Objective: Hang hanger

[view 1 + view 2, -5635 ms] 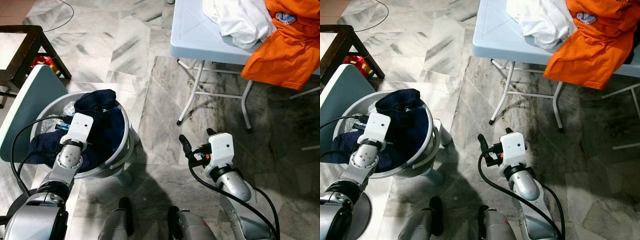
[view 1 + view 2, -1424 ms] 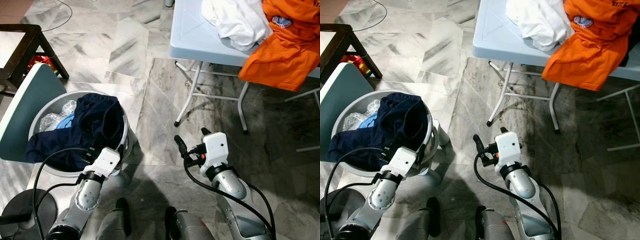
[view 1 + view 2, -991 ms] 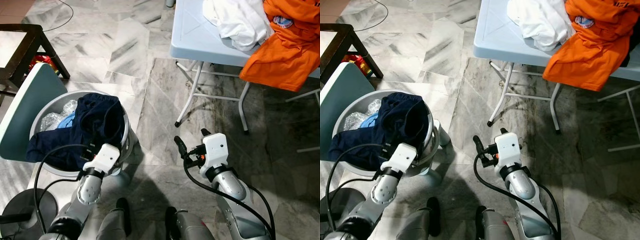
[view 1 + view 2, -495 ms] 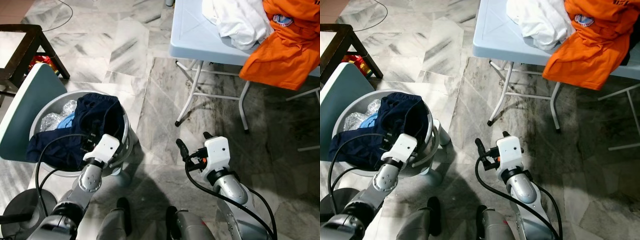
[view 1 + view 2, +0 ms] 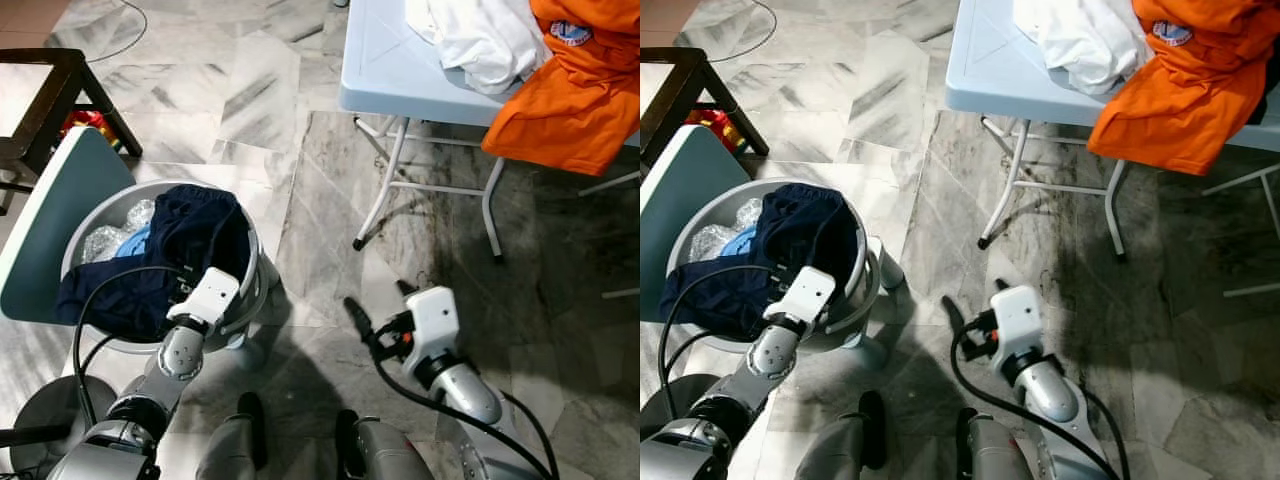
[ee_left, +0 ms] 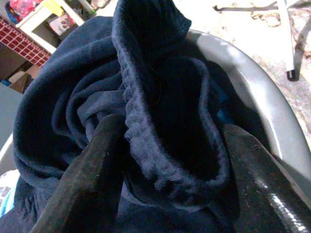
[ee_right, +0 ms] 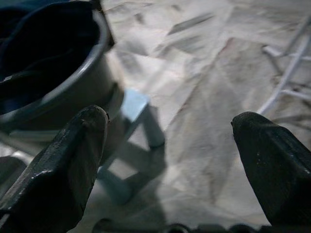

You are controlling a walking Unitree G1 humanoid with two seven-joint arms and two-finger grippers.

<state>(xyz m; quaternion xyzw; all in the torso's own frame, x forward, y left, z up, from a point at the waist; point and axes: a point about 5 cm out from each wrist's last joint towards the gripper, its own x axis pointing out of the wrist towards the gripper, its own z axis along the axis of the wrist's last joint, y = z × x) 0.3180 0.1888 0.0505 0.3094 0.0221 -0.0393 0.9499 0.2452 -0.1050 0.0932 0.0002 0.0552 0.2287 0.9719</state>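
Hanger whereabouts cannot be told from these views. A grey bucket stands on the marble floor at the robot's left, raised on a pale stool. A navy garment is heaped in the bucket and spills over its left rim, beside crumpled clear plastic. The left hand reaches into the bucket at its near rim. Its two fingers are spread wide, one on each side of a ribbed fold of the garment, touching the cloth but not pinching it. The right hand hangs high over the floor, well apart from the bucket, fingers wide apart and holding nothing. Farther ahead on the right is a pale blue folding surface on white legs. A white cloth and an orange shirt lie on it, the shirt drooping over the near edge. A teal panel leans just left of the bucket, with a dark wooden frame beyond it.
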